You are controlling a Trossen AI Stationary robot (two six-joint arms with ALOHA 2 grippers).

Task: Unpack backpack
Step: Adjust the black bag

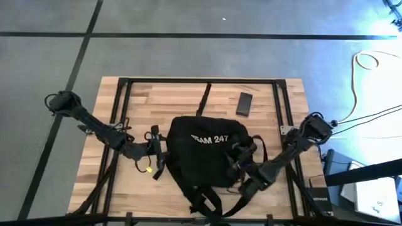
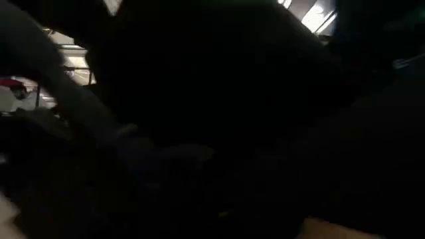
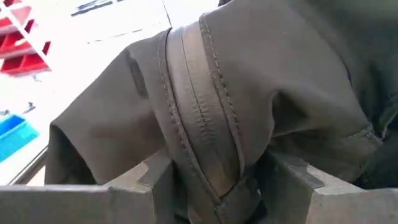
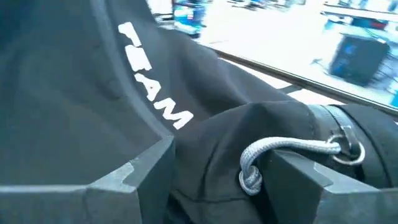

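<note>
Backpack (image 1: 204, 154) fabric fills the space between both hands, the bag sitting in the middle of the wooden worktop (image 1: 182, 97) with its "TEAM 247" lettering facing up. The left hand (image 1: 156, 150) presses against the bag's left side, its fingers (image 3: 149, 180) clamped on a folded seam of the fabric. The right hand (image 1: 242, 164) is at the bag's right edge, fingers (image 4: 134, 174) set around a bunched fold near a grey cord (image 4: 280, 152); it seems to be gripping the cloth. A dark phone-like slab (image 1: 244, 103) lies beyond the right hand, apart from the bag. The low view is almost wholly dark.
</note>
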